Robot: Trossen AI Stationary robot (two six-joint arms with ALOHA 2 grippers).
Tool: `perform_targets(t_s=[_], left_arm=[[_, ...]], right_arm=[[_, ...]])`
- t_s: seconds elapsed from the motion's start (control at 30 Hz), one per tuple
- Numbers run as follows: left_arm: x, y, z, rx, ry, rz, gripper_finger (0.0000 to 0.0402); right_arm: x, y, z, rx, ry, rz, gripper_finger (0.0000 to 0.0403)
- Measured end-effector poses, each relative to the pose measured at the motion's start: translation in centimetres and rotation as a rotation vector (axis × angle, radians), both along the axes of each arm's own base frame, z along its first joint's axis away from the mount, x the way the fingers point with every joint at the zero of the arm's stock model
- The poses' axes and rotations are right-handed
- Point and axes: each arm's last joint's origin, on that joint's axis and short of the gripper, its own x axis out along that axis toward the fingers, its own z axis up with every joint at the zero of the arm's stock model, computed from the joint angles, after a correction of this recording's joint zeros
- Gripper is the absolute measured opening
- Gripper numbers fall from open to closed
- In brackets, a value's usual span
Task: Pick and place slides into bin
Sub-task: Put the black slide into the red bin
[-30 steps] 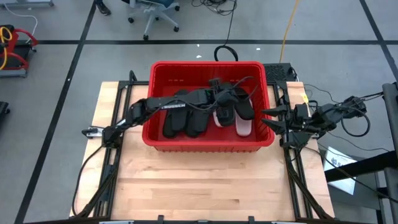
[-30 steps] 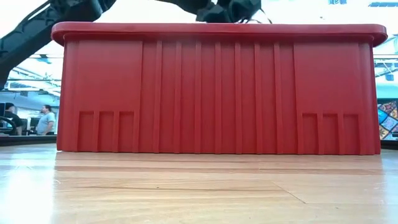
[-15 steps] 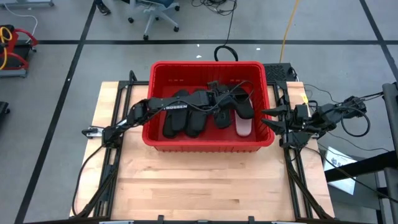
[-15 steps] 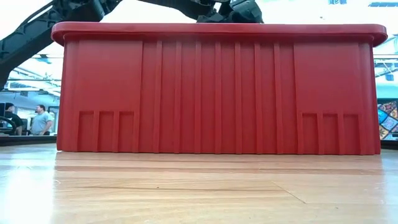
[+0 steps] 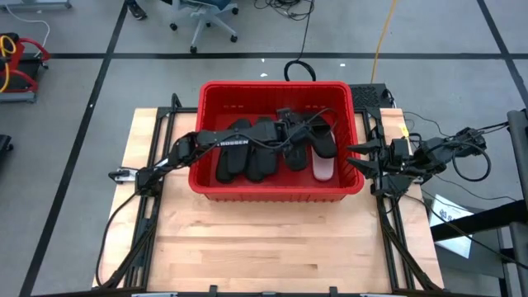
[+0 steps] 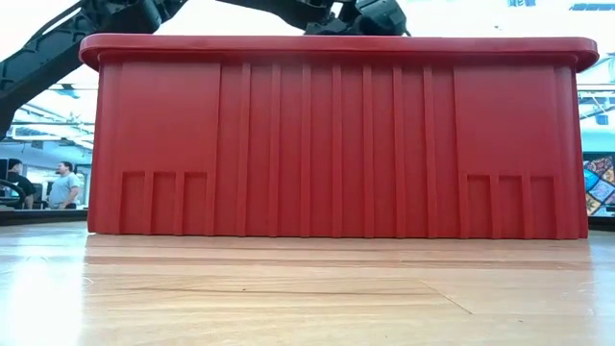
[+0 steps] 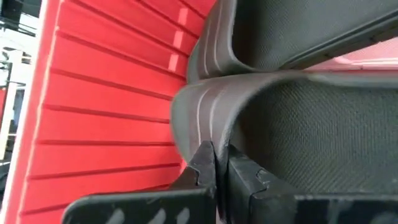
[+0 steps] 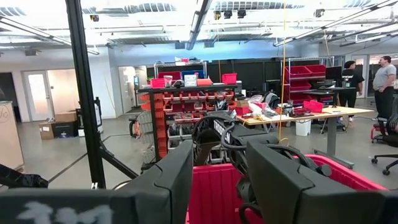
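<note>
Red bin (image 5: 276, 191) holds the slides (image 5: 247, 157); the left hand (image 7: 214, 171) pinches a black one's strap (right hand (image 8: 217, 180) waits open beside the bin).

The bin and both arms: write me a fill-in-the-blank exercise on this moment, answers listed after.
1. The bin on the table is coloured ____.
2. The left hand is shut on the strap of a ____ slide inside the bin.
3. One pale ____ slide lies near the bin's right wall.
4. The right hand waits open, ____ the bin, beside its right wall.

Answers: red; black; pink; outside
</note>
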Motion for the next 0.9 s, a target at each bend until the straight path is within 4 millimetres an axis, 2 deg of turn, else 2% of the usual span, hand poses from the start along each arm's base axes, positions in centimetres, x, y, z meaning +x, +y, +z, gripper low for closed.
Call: perform_targets(t_s=[0.43, 0.9], left_arm=[[-0.01, 0.50, -0.82, -0.041, 0.012, -0.025, 0.0005], [0.00, 0.53, -0.83, -0.052, -0.001, -0.016, 0.0105]], right_arm=[[-0.01, 0.00, 0.03, 0.002, -0.003, 0.000, 0.0141], [-0.02, -0.02, 0.11, -0.023, -0.008, -0.007, 0.0141]])
